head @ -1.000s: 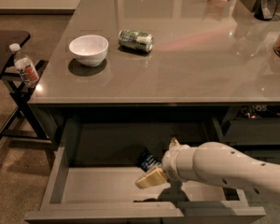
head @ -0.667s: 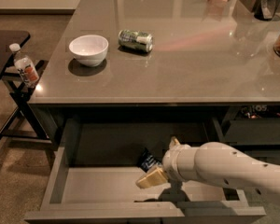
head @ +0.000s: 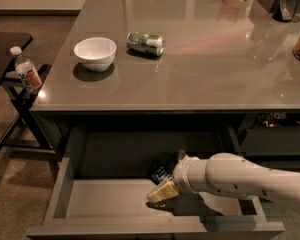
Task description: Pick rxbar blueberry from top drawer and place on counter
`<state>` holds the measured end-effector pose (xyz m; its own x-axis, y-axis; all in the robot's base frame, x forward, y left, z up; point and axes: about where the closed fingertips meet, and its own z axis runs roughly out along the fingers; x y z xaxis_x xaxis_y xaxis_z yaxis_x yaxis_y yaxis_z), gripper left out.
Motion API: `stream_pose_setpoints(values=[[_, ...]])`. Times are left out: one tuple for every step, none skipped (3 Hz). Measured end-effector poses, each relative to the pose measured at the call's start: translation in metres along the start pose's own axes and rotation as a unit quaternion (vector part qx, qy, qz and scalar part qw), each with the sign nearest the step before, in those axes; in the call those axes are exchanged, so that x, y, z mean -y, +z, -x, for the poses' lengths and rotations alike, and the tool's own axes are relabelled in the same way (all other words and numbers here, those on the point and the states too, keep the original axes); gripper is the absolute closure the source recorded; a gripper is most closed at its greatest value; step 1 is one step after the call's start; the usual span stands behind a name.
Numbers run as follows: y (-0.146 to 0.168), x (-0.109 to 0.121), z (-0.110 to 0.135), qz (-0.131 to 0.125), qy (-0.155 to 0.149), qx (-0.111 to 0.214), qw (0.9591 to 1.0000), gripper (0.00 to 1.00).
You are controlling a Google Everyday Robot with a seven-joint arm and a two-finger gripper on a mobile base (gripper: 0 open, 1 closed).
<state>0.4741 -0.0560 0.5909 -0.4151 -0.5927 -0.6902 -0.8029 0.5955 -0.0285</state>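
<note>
The rxbar blueberry [head: 160, 172], a small dark navy bar with pale print, stands tilted near the middle of the open top drawer [head: 105, 199]. My gripper [head: 171, 175] reaches into the drawer from the right on a thick white arm and sits right at the bar, touching or nearly touching it. The arm hides part of the bar. The counter [head: 205, 69] stretches glossy grey-brown above the drawer.
On the counter stand a white bowl [head: 95, 53] and a green-and-white can [head: 145, 43] lying on its side. A dark container [head: 287, 4] and a jar stand at the far right. A black side table [head: 5, 44] with a bottle [head: 26, 71] is left.
</note>
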Motion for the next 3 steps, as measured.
stream_pose_setpoints(values=[[0.0000, 0.0000, 0.0000, 0.000, 0.000, 0.000, 1.0000, 0.00], [0.0000, 0.0000, 0.0000, 0.000, 0.000, 0.000, 1.0000, 0.18], [0.0000, 0.0000, 0.0000, 0.000, 0.000, 0.000, 1.0000, 0.41]])
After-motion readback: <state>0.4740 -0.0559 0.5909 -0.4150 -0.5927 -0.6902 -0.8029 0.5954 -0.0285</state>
